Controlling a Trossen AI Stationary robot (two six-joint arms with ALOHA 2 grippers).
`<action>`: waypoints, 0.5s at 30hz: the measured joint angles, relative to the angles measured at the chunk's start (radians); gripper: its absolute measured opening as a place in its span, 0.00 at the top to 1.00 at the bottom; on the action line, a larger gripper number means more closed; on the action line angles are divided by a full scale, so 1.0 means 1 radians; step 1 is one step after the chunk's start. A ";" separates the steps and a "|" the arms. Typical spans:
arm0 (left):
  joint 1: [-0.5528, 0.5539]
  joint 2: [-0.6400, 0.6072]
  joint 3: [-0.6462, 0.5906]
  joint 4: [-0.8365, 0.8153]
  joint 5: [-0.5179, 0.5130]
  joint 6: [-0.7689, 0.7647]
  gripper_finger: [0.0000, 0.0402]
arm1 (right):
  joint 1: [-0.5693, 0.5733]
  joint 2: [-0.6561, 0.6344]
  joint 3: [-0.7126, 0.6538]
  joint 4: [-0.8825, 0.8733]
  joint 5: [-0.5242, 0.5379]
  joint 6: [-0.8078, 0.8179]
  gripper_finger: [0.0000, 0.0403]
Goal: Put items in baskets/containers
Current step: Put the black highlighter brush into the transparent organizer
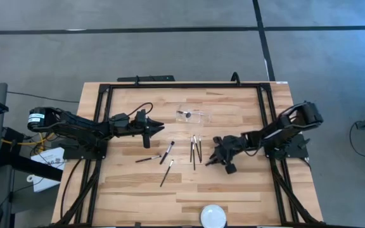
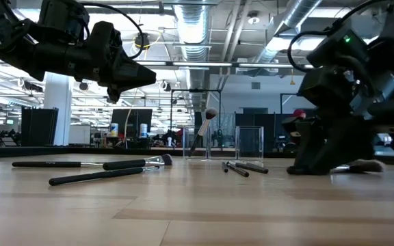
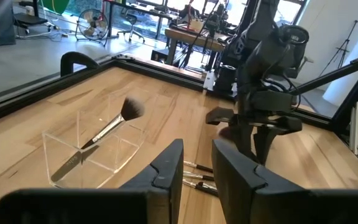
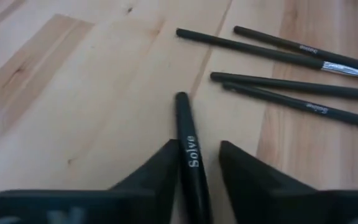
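Note:
Several slim dark makeup brushes lie flat on the wooden table: three loose ones [image 1: 168, 152] left of centre and a cluster [image 1: 196, 149] in the middle. One brush [image 3: 107, 130] stands slanted in the clear container [image 1: 194, 116], its fluffy head against the rim. My right gripper [image 4: 199, 146] is low over the table beside the cluster. It is open, its fingers on either side of the handle of a brush marked "Solve" [image 4: 191, 152]. My left gripper [image 1: 160, 130] hangs above the table left of the container, open by a narrow gap and empty. My right gripper slants down from the table's right side, its fingers along both sides of the brush's handle [image 4: 188, 134] near its free end. One finger [image 4: 166, 165] lies close against the handle, and a gap shows at the other. The brush lies flat on the table. Whether it is touched, I cannot tell.
A white round disc [image 1: 213, 216] sits at the table's near edge. A black frame [image 1: 182, 85] runs along the far edge and both sides. Bare wood lies between the brushes and the near edge.

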 joint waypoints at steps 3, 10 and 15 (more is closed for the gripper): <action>-0.003 0.000 0.000 0.000 0.000 -0.030 0.80 | -0.023 0.002 -0.003 0.016 -0.034 0.010 0.92; -0.043 0.000 0.000 0.000 0.001 -0.049 0.80 | -0.035 -0.025 0.005 0.027 -0.057 0.081 0.90; -0.054 0.000 0.000 0.000 0.000 -0.048 0.80 | -0.037 -0.107 0.062 -0.129 0.004 0.079 0.92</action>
